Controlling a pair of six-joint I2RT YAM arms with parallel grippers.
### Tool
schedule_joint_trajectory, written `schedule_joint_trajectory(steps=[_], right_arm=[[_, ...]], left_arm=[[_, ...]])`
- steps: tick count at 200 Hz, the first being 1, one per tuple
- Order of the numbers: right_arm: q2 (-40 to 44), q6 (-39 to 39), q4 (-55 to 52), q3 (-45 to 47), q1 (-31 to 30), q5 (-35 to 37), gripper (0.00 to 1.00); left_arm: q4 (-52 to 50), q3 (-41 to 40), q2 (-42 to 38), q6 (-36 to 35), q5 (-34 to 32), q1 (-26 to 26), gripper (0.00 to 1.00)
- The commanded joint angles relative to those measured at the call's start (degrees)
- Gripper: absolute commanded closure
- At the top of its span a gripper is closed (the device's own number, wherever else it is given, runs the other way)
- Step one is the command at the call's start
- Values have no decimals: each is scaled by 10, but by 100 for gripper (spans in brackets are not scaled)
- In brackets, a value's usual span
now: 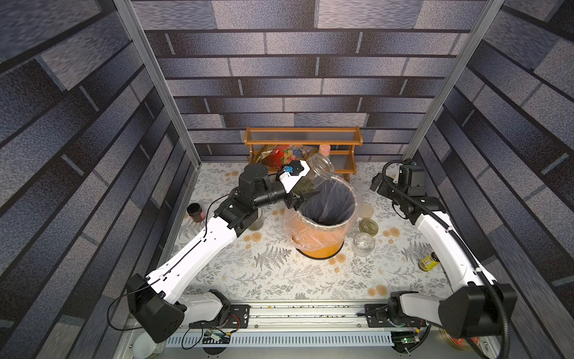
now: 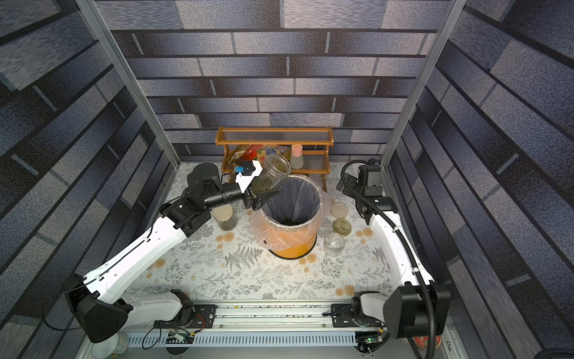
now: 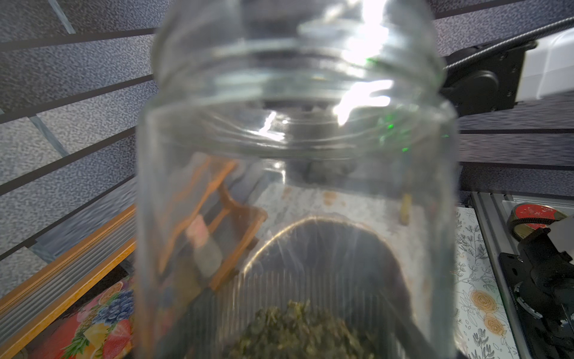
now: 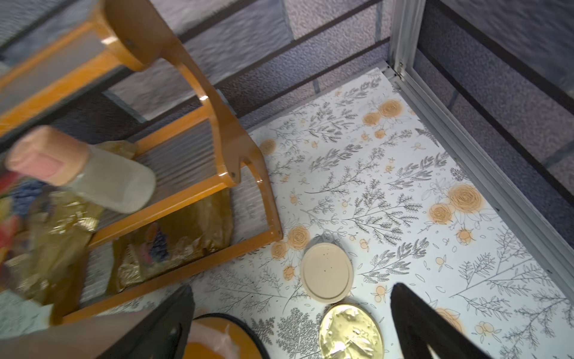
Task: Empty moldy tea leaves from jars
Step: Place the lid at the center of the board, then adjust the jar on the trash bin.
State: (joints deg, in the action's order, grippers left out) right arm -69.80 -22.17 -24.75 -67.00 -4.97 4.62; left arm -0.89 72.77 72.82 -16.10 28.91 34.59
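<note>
Here, tea leaves (image 1: 305,186) in tilted jar (image 1: 320,167)

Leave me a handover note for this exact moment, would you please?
Left gripper: shut on an open jar, tilted at the rim of the orange bin; its tea leaves are inside, unpoured.
Right gripper: jaws open, empty, above a loose cream lid.
Done: one empty jar stands beside the bin; dark leaves lie in the bin.
Left: tip this jar out, then open and empty the lidded jar.
</note>
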Motion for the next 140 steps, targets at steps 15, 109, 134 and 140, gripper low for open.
schedule_joint_trajectory(steps=[15,109,134,140], right_arm=[[59,34,-15,-50,0,-232,2],[83,-36,171,-96,-71,-515,0],[54,-31,176,-124,-102,-509,0],[49,-27,178,-127,-109,-508,0]], left_arm=[[44,64,18,37,41,-14,66],[81,114,76,169,118,-18,65],[70,131,89,179,122,-10,65],[67,135,91,182,125,-8,64]])
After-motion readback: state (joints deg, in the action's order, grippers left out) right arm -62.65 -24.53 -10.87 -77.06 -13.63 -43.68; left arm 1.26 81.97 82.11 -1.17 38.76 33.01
